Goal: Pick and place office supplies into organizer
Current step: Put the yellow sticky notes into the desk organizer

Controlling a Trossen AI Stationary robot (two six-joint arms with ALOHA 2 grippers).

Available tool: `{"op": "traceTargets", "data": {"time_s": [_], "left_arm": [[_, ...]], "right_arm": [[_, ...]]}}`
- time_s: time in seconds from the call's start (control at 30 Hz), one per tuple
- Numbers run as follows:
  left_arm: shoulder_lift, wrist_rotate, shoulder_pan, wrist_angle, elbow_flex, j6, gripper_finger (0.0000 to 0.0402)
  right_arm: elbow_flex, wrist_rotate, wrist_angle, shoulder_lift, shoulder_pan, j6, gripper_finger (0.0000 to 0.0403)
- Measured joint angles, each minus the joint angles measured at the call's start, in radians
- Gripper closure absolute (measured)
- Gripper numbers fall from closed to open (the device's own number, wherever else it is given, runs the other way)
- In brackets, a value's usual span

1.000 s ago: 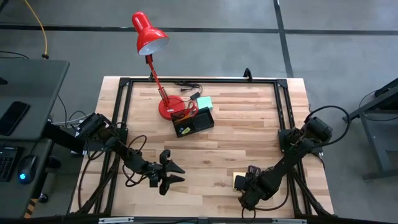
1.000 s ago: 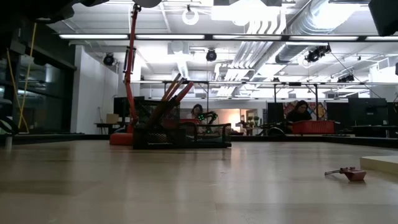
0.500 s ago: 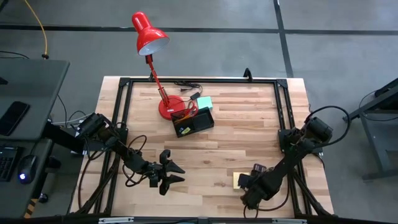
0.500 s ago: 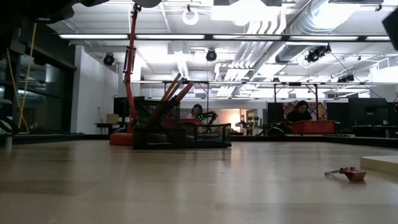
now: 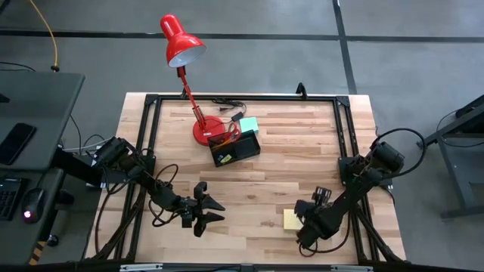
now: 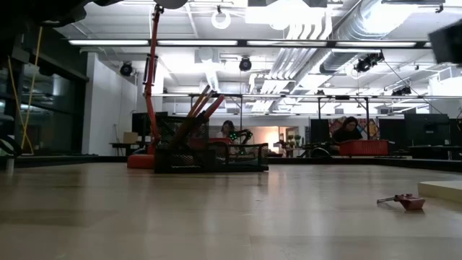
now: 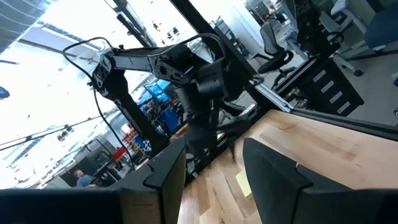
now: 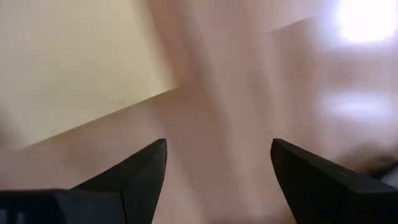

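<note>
The right claw (image 8: 217,180) hangs low over the table (image 5: 302,162) with its fingers spread wide and nothing between them — the yellow sticky pad (image 5: 291,219) lies flat just beside it, near the front edge. The pad is thin and sits flush on the wood, so the fingers may skid over it or push it along rather than lift it. The organizer (image 5: 235,147) stands well apart, beside the red lamp (image 5: 184,45), already holding pencils. The left claw (image 5: 206,209) waits open and empty near the front.

Two dark jointed arms (image 5: 136,175), looped black cables, pointed black fingers (image 8: 134,180).
</note>
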Motion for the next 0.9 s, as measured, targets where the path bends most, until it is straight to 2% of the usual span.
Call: {"op": "traceTargets", "data": {"time_s": [0.17,0.33,0.63,0.8,0.9], "left_arm": [[0.000,0.000,0.000,0.008,0.000,0.000,0.0250],[0.000,-0.001,0.000,0.012,0.025,0.011,0.0250],[-0.001,-0.001,0.001,-0.050,0.066,0.044,0.0250],[-0.001,-0.006,0.000,-0.062,0.066,0.044,0.0250],[-0.001,-0.006,0.001,-0.077,0.066,0.046,0.0250]], "right_arm": [[0.000,0.171,-0.123,0.000,-0.032,0.024,0.0128],[0.000,0.252,-0.135,0.000,-0.073,0.014,0.0128],[0.000,0.244,-0.074,0.000,-0.138,-0.046,0.0128],[0.000,0.190,0.057,0.000,-0.119,-0.106,0.0128],[0.000,0.200,0.070,0.000,-0.102,-0.120,0.0128]]}}
